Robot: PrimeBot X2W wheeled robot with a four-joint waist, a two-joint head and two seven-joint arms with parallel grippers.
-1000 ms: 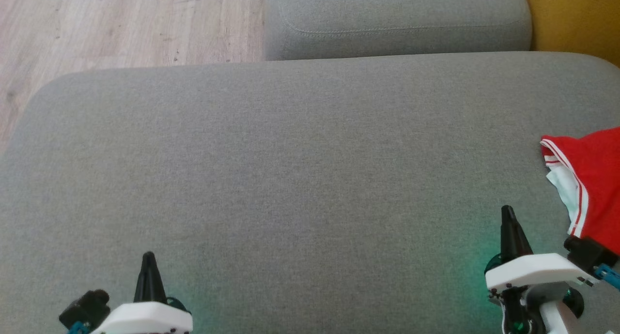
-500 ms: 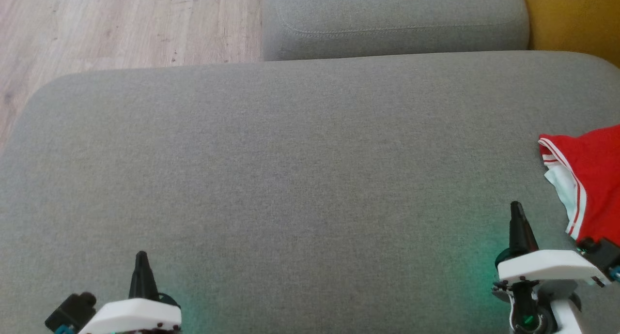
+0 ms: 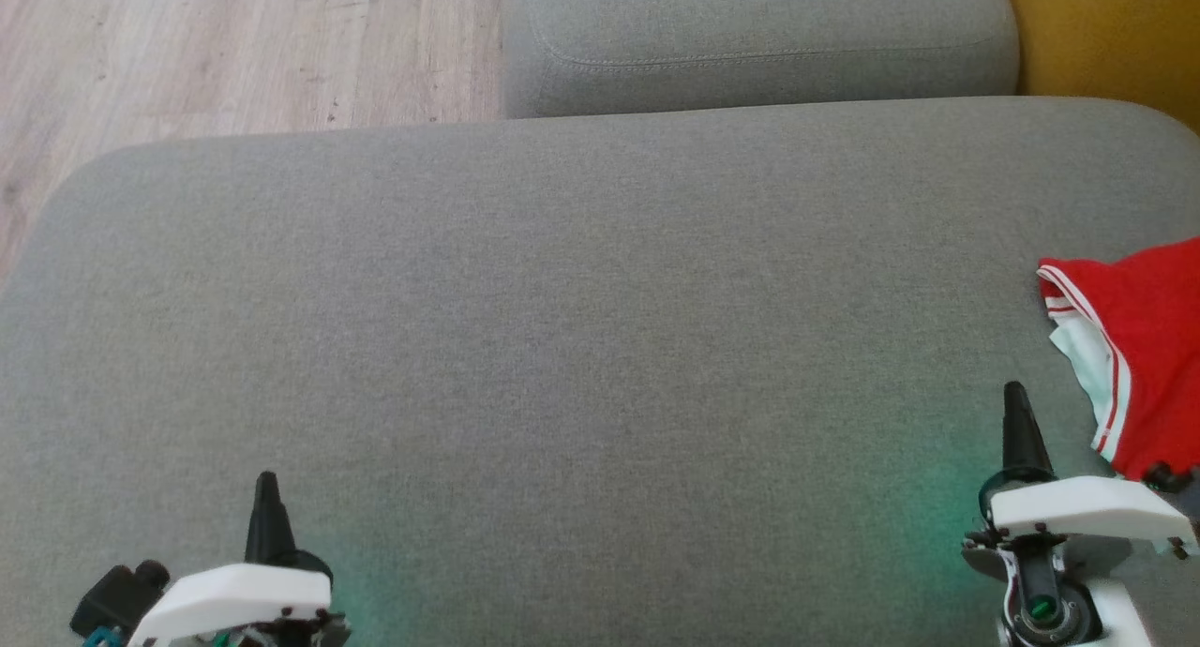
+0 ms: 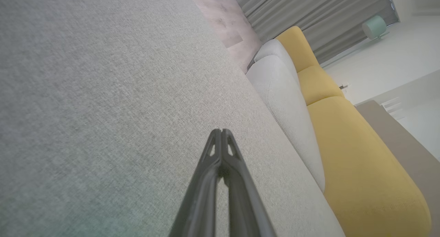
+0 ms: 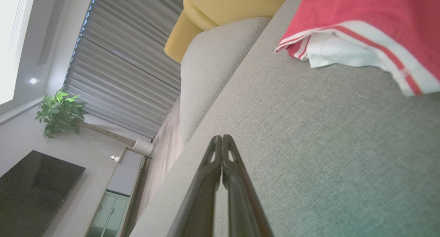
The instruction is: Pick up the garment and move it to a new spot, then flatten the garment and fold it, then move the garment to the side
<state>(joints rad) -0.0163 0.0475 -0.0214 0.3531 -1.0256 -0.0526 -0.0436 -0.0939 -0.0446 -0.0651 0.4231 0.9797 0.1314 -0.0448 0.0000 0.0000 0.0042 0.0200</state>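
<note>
At the right end of the grey seat cushion (image 3: 600,328), a red garment (image 3: 1158,347) half out of frame

Closest to us, along the bottom of the head view, our left gripper (image 3: 267,483) and right gripper (image 3: 1014,392) each read as one dark spike rising from a white housing, and the arms behind them are cut off by the frame. Our wrist views settle what the head view cannot: on each gripper the two long fingers are pressed tip to tip with nothing between them. Whether the tips touch the fabric under them we cannot tell.

Just beyond the right gripper and further to our right lies the garment. We see only its left part. The rest runs out of the frame, and the gripper's mount covers its nearest hem. What shows is crumpled red cloth edged with a white band carrying thin red stripes, with a paler white layer poking out beneath. What kind of garment it is we cannot make out.

The seat cushion is a broad slab of woven grey with rounded corners, tinted green near each gripper. Past its far edge sits a second cushion (image 3: 750,37) in the same grey, with a stitched seam. Beyond lie pale wooden floor (image 3: 187,47) to our left and yellow upholstery (image 3: 1106,28) to our right. Farthest off, the right wrist view catches pleated curtains (image 5: 117,68), a leafy plant (image 5: 60,115) and a dark screen (image 5: 34,192)
</note>
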